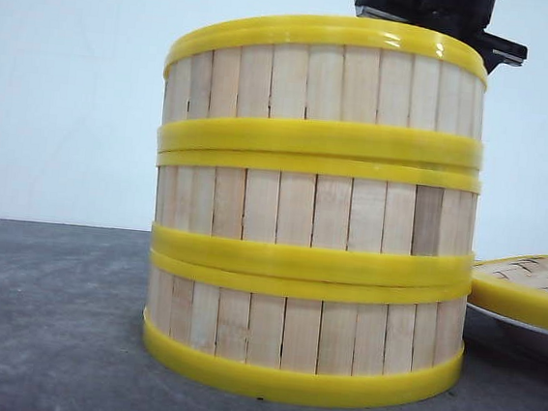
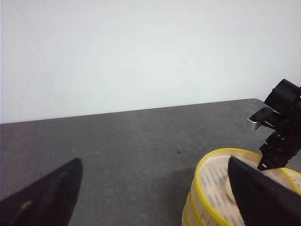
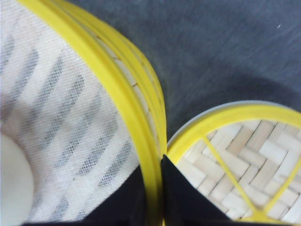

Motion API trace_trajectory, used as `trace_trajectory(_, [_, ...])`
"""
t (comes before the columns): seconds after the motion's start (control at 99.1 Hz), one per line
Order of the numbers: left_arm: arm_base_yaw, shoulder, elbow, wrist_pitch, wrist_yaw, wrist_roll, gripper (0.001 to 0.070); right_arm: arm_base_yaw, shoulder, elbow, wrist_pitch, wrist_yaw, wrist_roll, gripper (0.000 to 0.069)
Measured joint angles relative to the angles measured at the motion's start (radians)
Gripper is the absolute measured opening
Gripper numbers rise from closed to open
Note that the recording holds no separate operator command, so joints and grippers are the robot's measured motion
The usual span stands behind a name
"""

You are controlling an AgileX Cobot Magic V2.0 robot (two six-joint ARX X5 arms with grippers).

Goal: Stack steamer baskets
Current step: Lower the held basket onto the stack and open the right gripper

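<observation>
Three steamer baskets stand in one stack: the top one [image 1: 325, 74] on the middle one [image 1: 312, 209] on the bottom one [image 1: 300, 334]. My right gripper [image 3: 153, 165] is shut on the top basket's yellow rim [image 3: 117, 89], one finger inside and one outside. Its black body [image 1: 438, 12] shows above the stack's far right side. The top basket holds a white mesh liner [image 3: 61, 108] and a pale round thing [image 3: 11, 183]. My left gripper [image 2: 153, 188] is wide open and empty over bare table, with the stack [image 2: 207, 188] beside it.
A flat woven lid with a yellow rim [image 1: 529, 283] lies on a white plate [image 1: 524, 332] right of the stack, almost touching it [image 3: 244, 150]. The table [image 1: 49, 320] is dark grey, with a white wall behind.
</observation>
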Motion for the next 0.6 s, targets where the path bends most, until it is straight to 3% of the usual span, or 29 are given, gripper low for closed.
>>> trace_trajectory(0.515, [0.000, 0.000, 0.000, -0.002, 0.000, 0.000, 0.0590, -0.030, 0.000, 0.000, -0.014, -0.021, 0.006, 0.0020])
trace_trajectory(0.595, [0.000, 0.000, 0.000, -0.002, 0.000, 0.000, 0.0590, -0.032, 0.000, 0.000, -0.013, -0.021, 0.008, 0.0055])
